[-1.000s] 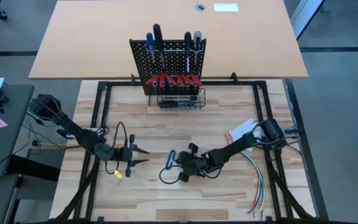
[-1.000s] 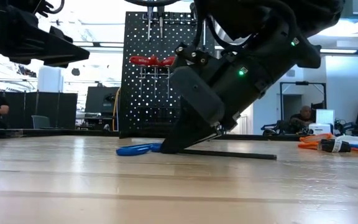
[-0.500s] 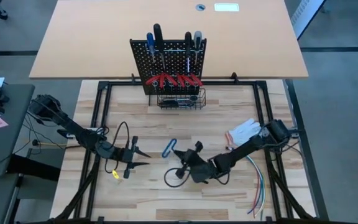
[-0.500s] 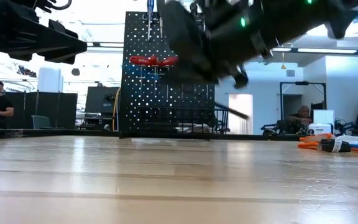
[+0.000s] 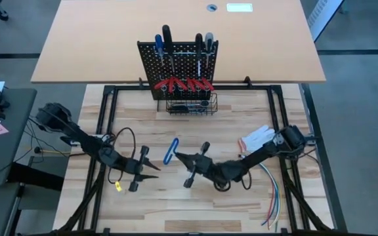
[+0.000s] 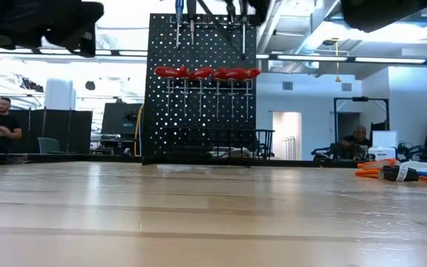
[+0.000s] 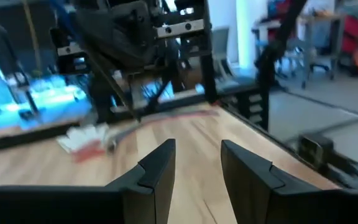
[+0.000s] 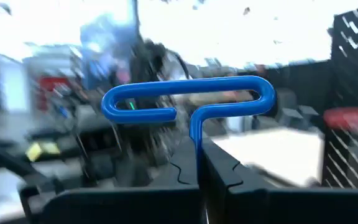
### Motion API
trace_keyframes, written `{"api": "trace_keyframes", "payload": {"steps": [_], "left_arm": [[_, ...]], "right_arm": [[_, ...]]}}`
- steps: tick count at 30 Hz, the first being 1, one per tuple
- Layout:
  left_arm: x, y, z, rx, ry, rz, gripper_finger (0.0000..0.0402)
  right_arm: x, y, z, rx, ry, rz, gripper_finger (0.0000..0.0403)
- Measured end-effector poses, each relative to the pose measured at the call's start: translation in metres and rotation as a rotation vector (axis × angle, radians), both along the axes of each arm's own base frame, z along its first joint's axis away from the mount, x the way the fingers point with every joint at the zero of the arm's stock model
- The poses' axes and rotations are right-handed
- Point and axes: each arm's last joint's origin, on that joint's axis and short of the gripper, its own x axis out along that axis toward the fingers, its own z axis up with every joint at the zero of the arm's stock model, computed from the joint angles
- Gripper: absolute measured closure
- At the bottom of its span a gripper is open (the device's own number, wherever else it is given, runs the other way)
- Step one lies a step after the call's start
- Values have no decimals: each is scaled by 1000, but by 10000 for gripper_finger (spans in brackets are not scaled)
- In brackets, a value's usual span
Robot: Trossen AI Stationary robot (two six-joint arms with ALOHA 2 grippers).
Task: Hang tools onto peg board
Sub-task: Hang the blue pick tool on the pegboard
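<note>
Wooden worktop (image 5: 176,203), right arm lifting a hex key, peg board (image 5: 176,62) at the far edge.

Right gripper (image 5: 180,157) clamped on the blue-handled hex key (image 5: 170,150) (shaft pinched between its fingers (image 8: 182,171), handle loop sticking out), raised over mid-worktop. Left gripper (image 5: 151,172) hovers left of the middle, jaws parted, nothing between them. Peg board carries red-handled hex keys (image 5: 182,84) and screwdrivers (image 5: 166,39); wire bundle (image 5: 273,190) near right edge.

High view: straight down over desk (image 5: 241,196). Low view: desk-level, facing peg board (image 6: 201,89).
</note>
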Motion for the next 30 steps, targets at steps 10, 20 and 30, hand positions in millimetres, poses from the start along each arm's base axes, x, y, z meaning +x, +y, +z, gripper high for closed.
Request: {"api": "trace_keyframes", "payload": {"steps": [10, 20, 30], "left_arm": [[61, 2, 11, 10, -165, 126, 265], [86, -1, 37, 42, -243, 95, 231], [95, -6, 44, 20, -221, 58, 282]], "right_arm": [[15, -22, 27, -168, -178, 225, 401], [10, 3, 28, -288, -152, 296, 401], [12, 0, 27, -291, -137, 303, 399]]}}
